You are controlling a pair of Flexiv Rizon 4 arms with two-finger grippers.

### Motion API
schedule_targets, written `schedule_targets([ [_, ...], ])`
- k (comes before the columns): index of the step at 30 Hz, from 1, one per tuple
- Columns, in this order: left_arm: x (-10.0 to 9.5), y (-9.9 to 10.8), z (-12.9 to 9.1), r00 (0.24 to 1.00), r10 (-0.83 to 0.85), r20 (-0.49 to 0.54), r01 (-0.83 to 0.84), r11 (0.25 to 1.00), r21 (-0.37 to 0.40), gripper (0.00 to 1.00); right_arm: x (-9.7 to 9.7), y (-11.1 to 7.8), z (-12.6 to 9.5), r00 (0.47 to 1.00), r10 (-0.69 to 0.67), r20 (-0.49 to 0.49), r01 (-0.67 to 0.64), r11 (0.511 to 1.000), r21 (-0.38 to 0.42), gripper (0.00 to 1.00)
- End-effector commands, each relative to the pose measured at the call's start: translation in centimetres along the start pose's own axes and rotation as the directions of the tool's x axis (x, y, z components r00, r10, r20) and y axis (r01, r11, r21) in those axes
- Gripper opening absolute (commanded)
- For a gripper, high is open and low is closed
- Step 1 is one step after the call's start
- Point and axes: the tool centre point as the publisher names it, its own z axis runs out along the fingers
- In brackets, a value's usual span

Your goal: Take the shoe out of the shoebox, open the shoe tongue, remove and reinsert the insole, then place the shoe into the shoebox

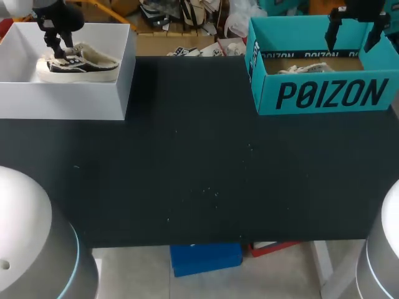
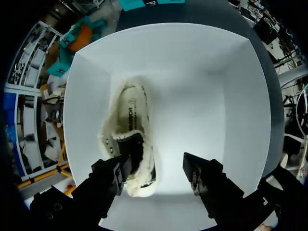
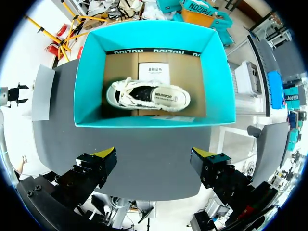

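Left fingers wide inside white box; right fingers above teal box.

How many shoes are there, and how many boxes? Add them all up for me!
Shoes: 2 (dark fleecy shoe, white shoe)
Boxes: 2 (white box, teal box)
Total: 4

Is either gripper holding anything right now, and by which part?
Nothing is held. Left gripper is open, one finger by the fleece-lined shoe; right gripper is open above the teal shoebox.
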Motion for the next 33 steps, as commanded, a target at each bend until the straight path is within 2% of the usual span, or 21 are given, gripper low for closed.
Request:
schedule_targets([
  [1,-1.6,-0.3,2.4,0.999,0.004,-0.033,-0.004,1.000,-0.007,0.60,0.0,0.0,0.0,1.000,0.000,0.001,0.000,1.000,0.001,1.00],
  [2,-1.5,-0.3,2.7,0.999,0.001,-0.041,-0.002,1.000,-0.007,0.60,0.0,0.0,0.0,1.000,0.000,0.001,0.000,1.000,0.001,1.00],
  [4,-1.1,-0.5,2.8,0.999,0.004,-0.048,-0.005,1.000,-0.023,0.50,0.0,0.0,0.0,1.000,0.000,0.001,0.000,1.000,0.001,1.00],
  [5,-1.3,-0.3,3.7,0.999,0.001,-0.053,-0.002,1.000,-0.025,0.50,0.0,0.0,0.0,1.000,0.000,0.001,0.000,1.000,0.001,1.00],
  [8,-1.4,0.0,4.7,0.998,-0.007,-0.061,0.005,0.999,-0.034,0.53,0.0,0.0,0.0,1.000,0.000,0.001,0.000,1.000,0.001,1.00],
  [13,-1.9,0.3,6.4,0.998,-0.018,-0.064,0.015,0.999,-0.047,0.53,0.0,0.0,0.0,1.000,0.000,0.001,0.000,1.000,0.001,1.00],
  [23,-1.4,-0.5,8.3,0.997,-0.025,-0.078,0.021,0.998,-0.060,0.41,0.0,0.0,0.0,1.000,0.000,0.001,0.000,1.000,0.001,1.00],
  [25,-1.4,-0.6,8.7,0.996,-0.037,-0.082,0.032,0.998,-0.062,0.33,0.0,0.0,0.0,1.000,0.000,0.001,0.000,1.000,0.001,1.00],
  [26,-1.4,-0.6,8.8,0.996,-0.044,-0.081,0.039,0.997,-0.065,0.22,0.0,0.0,0.0,1.000,0.000,0.001,0.000,1.000,0.001,1.00],
  [27,-1.5,-0.6,8.9,0.995,-0.053,-0.079,0.048,0.996,-0.072,0.06,0.0,0.0,0.0,1.000,0.000,0.001,0.000,1.000,0.001,1.00],
  [28,-1.5,-0.6,9.0,0.996,-0.053,-0.076,0.046,0.995,-0.088,0.00,0.0,0.0,0.0,1.000,0.000,0.001,0.000,1.000,0.001,1.00],
  [31,-1.6,-0.4,9.0,0.995,-0.083,-0.058,0.076,0.989,-0.128,0.00,0.0,0.0,0.0,1.000,0.000,0.001,0.000,1.000,0.001,1.00],
  [33,-1.7,-0.3,8.2,0.994,-0.097,-0.046,0.090,0.987,-0.136,0.00,0.0,0.0,0.0,1.000,0.000,0.001,0.000,1.000,0.001,1.00],
])
